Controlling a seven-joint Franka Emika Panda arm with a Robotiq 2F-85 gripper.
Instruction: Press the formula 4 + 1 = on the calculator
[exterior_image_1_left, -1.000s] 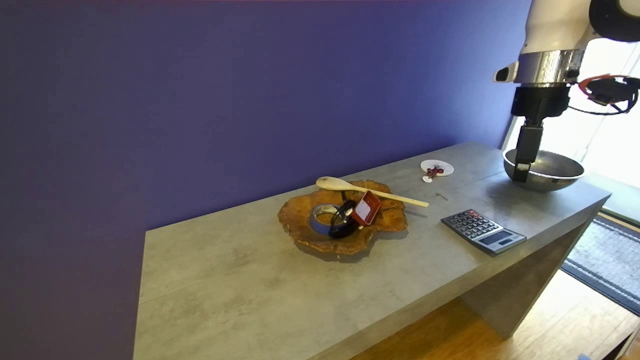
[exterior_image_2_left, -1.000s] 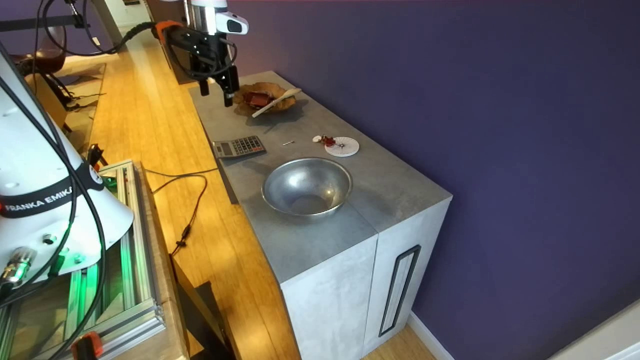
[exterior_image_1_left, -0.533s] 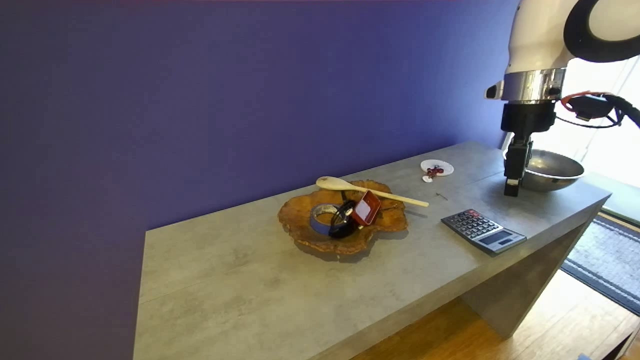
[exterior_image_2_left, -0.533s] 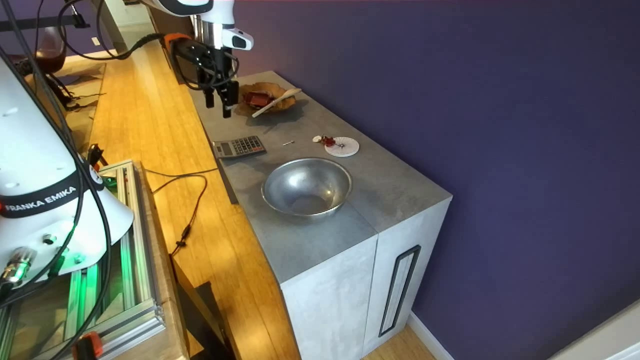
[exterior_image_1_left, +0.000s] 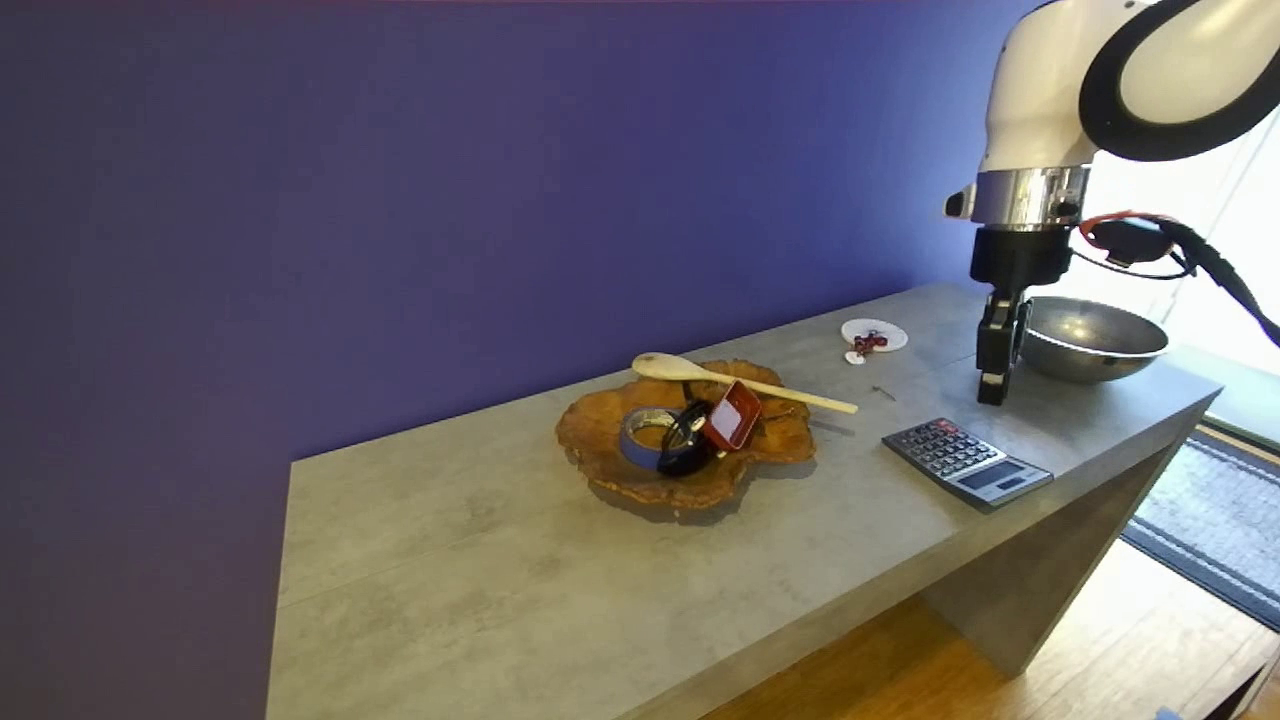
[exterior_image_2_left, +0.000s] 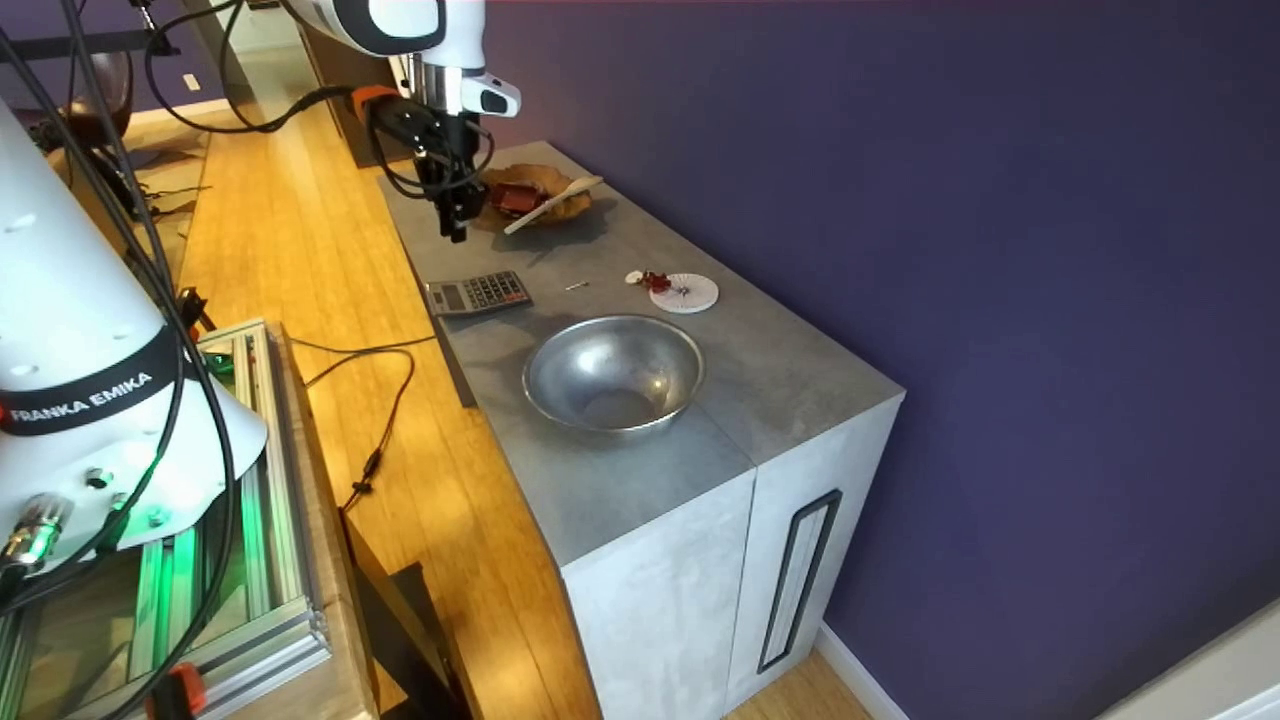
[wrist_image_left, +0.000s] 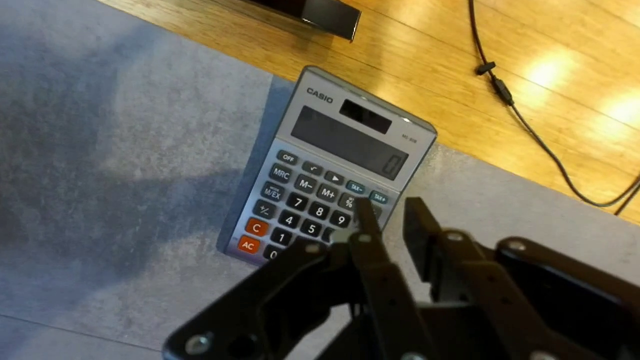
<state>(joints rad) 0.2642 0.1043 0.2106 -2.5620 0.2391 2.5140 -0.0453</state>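
Observation:
The grey calculator (wrist_image_left: 345, 142) lies flat on the counter, and its display reads 0 in the wrist view. Its black 4 key (wrist_image_left: 289, 218) and 1 key (wrist_image_left: 281, 236) are in plain sight. The + and = keys are hidden behind my fingers. Both exterior views show the calculator (exterior_image_1_left: 965, 460) near the counter's front edge. My gripper (wrist_image_left: 389, 202) points down, with a narrow gap and nothing between its fingers. In an exterior view the gripper (exterior_image_1_left: 992, 388) hangs above the counter, apart from the calculator.
A metal bowl (exterior_image_2_left: 615, 375) stands on the counter. A wooden dish (exterior_image_1_left: 600, 430) holds a tape roll, a red box and a wooden spoon (exterior_image_1_left: 660, 367). A white dish (exterior_image_2_left: 700, 293) with small red pieces lies by the purple wall. A tiny thin object (exterior_image_2_left: 577, 286) lies beside the calculator.
My arm has come down and moved closer to the calculator. The fingers have drawn together from a wide gap to a narrow one. The calculator has not moved.

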